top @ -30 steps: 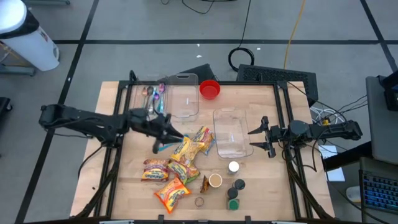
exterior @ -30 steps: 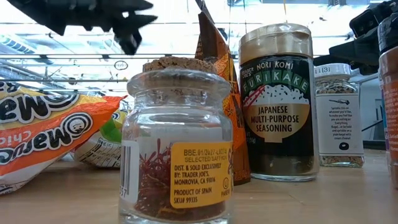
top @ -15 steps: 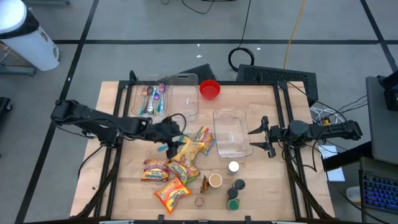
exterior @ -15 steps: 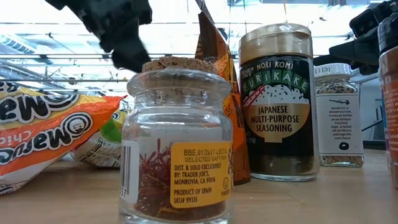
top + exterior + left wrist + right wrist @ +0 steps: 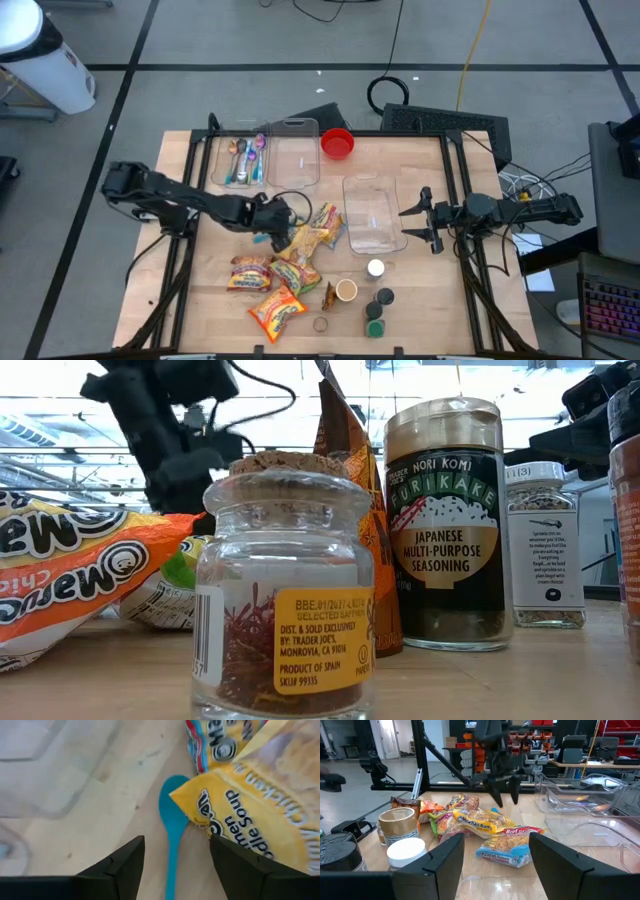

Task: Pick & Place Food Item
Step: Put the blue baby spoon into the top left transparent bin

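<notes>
A: Two arms work over one wooden table [image 5: 420, 300]. Which is active?

B: The left gripper [image 5: 277, 228], lowered at the left edge of the heap of noodle packets, its fingers partly open and holding nothing. The right gripper [image 5: 420, 221] waits at the right, beside the near clear bin [image 5: 372, 213], fingers apart and empty.

A: Which step does this appear to be?

B: The approach before a grasp, by my reading. In the left wrist view the fingers straddle a teal spoon [image 5: 173, 825] lying flat on the wood, with the corner of the yellow chicken noodle soup packet [image 5: 260, 815] overlapping one side of its bowl.

A: So which item is meant?

B: I cannot tell. The packet is the food; the spoon is what sits between the fingers.

A: What does the next move call for?

B: Probably a short descent and a closing, shifted toward the packet if food is wanted.

A: Orientation?

B: The spoon's long axis runs along the gripper's line of sight, bowl away, handle toward the fingers. The packet's long axis lies obliquely across it.
</notes>
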Controlling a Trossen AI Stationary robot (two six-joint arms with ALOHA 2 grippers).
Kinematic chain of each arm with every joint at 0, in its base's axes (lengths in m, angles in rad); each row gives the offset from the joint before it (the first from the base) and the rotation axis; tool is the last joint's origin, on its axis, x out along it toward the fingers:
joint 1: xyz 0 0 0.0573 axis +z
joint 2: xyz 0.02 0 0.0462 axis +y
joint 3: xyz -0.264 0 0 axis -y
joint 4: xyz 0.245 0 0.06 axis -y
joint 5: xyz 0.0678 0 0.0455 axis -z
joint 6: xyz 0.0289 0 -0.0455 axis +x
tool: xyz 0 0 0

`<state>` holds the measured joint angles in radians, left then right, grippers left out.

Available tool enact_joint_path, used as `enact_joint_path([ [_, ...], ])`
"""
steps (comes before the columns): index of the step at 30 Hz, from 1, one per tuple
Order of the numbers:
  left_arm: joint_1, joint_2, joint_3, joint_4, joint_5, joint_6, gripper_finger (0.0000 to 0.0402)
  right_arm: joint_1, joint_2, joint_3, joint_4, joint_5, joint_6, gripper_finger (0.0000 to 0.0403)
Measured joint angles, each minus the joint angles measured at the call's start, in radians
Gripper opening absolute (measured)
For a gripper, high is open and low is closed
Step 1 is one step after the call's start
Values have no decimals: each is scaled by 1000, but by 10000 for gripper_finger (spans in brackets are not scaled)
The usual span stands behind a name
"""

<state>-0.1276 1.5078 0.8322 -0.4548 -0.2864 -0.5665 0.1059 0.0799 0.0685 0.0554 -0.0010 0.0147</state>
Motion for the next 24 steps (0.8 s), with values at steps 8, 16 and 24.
enact_joint_path([
  [8, 0, 121, 0, 171, 118, 51, 223, 0, 0, 0, 0, 0, 0, 216],
  [16, 1, 119, 9, 131, 82, 120, 223, 0, 0, 0, 0, 0, 0, 219],
  [24, 19, 119, -1, 22, 32, 101, 223, 0, 0, 0, 0, 0, 0, 215],
])
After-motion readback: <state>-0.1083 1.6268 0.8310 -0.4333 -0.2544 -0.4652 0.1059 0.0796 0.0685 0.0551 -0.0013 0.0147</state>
